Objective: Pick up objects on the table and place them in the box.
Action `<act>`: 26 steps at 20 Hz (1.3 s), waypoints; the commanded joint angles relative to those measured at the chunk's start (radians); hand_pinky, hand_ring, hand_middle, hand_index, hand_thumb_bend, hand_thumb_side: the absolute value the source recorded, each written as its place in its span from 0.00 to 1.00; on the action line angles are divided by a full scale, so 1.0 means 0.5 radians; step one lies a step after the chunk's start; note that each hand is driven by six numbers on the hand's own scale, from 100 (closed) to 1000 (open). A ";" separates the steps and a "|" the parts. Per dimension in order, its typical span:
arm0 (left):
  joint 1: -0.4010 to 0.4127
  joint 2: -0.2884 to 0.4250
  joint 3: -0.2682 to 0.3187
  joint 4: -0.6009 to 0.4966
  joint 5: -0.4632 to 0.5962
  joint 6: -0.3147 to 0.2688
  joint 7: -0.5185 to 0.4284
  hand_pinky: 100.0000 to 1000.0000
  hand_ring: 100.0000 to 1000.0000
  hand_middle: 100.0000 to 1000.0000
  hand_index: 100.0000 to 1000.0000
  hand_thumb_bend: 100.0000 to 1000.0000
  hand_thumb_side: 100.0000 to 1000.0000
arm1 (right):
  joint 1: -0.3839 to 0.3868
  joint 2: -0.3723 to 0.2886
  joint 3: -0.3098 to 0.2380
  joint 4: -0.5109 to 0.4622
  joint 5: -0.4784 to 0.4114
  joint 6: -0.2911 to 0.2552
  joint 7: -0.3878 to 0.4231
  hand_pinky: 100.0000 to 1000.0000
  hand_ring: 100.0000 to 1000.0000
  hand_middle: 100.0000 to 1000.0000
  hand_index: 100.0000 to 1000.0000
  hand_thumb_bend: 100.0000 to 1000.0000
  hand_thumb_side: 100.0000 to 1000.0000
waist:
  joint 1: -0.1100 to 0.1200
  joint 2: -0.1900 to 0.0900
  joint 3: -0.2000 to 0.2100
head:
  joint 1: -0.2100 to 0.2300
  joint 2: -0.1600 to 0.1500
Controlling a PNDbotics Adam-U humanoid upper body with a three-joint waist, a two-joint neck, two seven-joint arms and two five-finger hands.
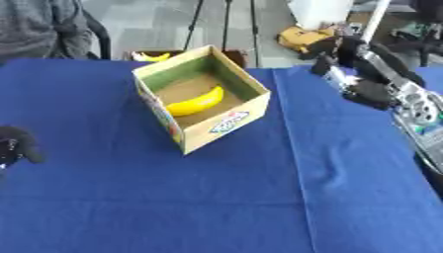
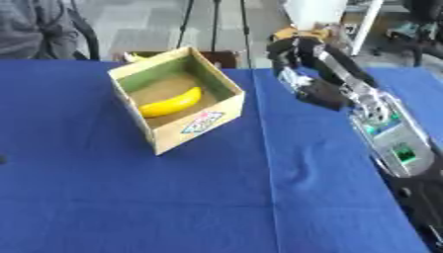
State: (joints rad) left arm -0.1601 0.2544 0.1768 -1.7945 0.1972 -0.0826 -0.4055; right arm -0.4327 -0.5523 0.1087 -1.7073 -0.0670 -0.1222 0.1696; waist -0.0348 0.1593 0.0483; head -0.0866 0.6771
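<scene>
Tablecloth [image 1: 216,197], blue, covering the table. Left hand [image 1: 17,143] at the near left edge; finger posture cannot be told. Box [image 1: 227,122], cardboard, open-topped, at centre. Banana [image 1: 196,102], yellow, lying inside the box. Right hand [image 2: 294,57] farther back, right of the box, raised, fingers curled, holding nothing, well apart from the banana.

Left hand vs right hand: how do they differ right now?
The left hand sits low at the table's left edge, only partly in view; the right hand hangs raised over the far right side, to the right of the box. Right arm shows in part; left barely. Neither holds anything visible.
</scene>
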 commanded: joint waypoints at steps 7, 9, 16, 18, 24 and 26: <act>0.015 0.010 0.024 -0.016 -0.015 -0.004 0.014 0.49 0.40 0.47 0.60 0.14 1.00 | 0.336 0.198 -0.163 -0.253 -0.294 0.173 -0.159 0.54 0.52 0.58 0.73 0.00 0.85 | 0.016 -0.035 -0.076 | 0.045 0.056; 0.025 0.004 0.025 -0.015 -0.020 -0.002 0.013 0.49 0.40 0.47 0.60 0.14 1.00 | 0.375 0.228 -0.169 -0.268 -0.293 0.186 -0.164 0.54 0.52 0.58 0.73 0.00 0.87 | 0.018 -0.035 -0.092 | 0.045 0.070; 0.029 -0.011 0.020 -0.016 -0.028 0.002 0.005 0.49 0.40 0.47 0.60 0.14 1.00 | 0.459 0.349 -0.191 -0.264 -0.281 0.211 -0.181 0.53 0.51 0.57 0.72 0.00 0.93 | 0.026 -0.030 -0.118 | 0.017 0.109; 0.028 -0.016 0.020 -0.018 -0.030 0.001 0.004 0.49 0.40 0.47 0.60 0.14 1.00 | 0.469 0.372 -0.202 -0.260 -0.298 0.218 -0.196 0.53 0.51 0.56 0.71 0.00 0.95 | 0.028 -0.027 -0.117 | 0.018 0.125; 0.038 -0.027 0.021 -0.020 -0.036 0.005 0.003 0.49 0.40 0.47 0.60 0.14 1.00 | 0.507 0.417 -0.223 -0.266 -0.305 0.225 -0.214 0.53 0.51 0.56 0.71 0.00 0.96 | 0.028 -0.026 -0.118 | 0.015 0.166; 0.037 -0.029 0.021 -0.021 -0.038 0.006 0.004 0.49 0.40 0.47 0.60 0.14 1.00 | 0.511 0.429 -0.229 -0.271 -0.303 0.226 -0.223 0.53 0.51 0.56 0.71 0.00 0.97 | 0.027 -0.023 -0.121 | 0.008 0.181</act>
State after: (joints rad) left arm -0.1339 0.2288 0.1822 -1.7888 0.1827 -0.0797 -0.4035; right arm -0.1724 -0.3297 0.0059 -1.8194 -0.2140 -0.0094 0.0645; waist -0.0220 0.1577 -0.0115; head -0.0783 0.7564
